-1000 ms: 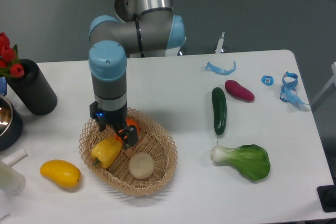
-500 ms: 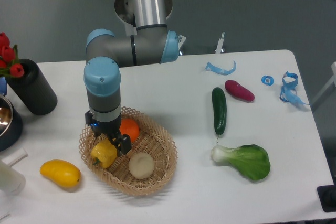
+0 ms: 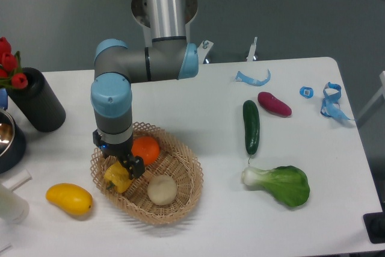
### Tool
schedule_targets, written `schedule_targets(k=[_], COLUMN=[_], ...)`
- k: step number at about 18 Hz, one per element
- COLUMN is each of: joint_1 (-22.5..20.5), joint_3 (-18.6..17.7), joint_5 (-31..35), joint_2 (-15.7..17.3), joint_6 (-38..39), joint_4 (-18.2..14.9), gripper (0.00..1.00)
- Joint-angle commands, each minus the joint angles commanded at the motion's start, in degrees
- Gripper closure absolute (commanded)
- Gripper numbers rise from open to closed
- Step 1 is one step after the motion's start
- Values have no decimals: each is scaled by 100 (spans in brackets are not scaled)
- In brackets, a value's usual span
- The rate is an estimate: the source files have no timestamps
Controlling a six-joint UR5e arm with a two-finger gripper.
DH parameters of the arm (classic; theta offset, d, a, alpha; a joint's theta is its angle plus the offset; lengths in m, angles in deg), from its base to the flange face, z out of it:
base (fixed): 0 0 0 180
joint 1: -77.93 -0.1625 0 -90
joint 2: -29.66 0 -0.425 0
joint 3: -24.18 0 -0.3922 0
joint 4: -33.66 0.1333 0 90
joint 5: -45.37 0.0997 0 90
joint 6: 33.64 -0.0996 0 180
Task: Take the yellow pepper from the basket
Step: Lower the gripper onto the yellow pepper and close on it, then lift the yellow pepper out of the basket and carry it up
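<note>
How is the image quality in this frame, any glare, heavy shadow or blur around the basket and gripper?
Fixed camera: lighting is even and soft, with faint shadows under the basket and bok choy. Mild glare on the steel arm tube. The image is slightly soft overall, with no motion blur; the gripper hides only a small part of the yellow pepper.

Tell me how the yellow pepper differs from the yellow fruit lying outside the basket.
The yellow pepper lies inside the basket, while the mango rests on the table left of it. The pepper is mostly in view, only its upper edge covered by the open pincer above it; the mango is fully in view, with nothing on it. What shows of the pepper looks blocky; the mango is a smooth oval. Both are glossy yellow.
</note>
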Motion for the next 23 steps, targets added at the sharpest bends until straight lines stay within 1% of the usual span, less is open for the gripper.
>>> schedule_targets(k=[3, 4, 5, 6, 7, 9, 13, 14, 16, 17, 19, 21, 22, 23], joint_1=[-9, -9, -9, -9, -9, -17, -105, -140, -263, -255, -316, -439, -570, -911], joint_3=[44, 53, 70, 114, 114, 123, 202, 228, 246, 211, 220, 325, 343, 343], joint_5=[0, 0, 0, 9, 9, 9, 0, 9, 0, 26, 18, 35, 44, 9], joint_2=[-53, -53, -53, -61, -70, -53, 9, 78, 306, 316, 325, 404, 578, 850], joint_6=[0, 0, 0, 9, 0, 0, 0, 0, 9, 9, 0, 0, 0, 0], joint_4=[0, 0, 0, 0, 0, 0, 0, 0, -17, -18, -9, -18, -18, -18], gripper=[0, 8, 23, 49, 57, 64, 65, 65, 70, 75, 76, 76, 76, 76])
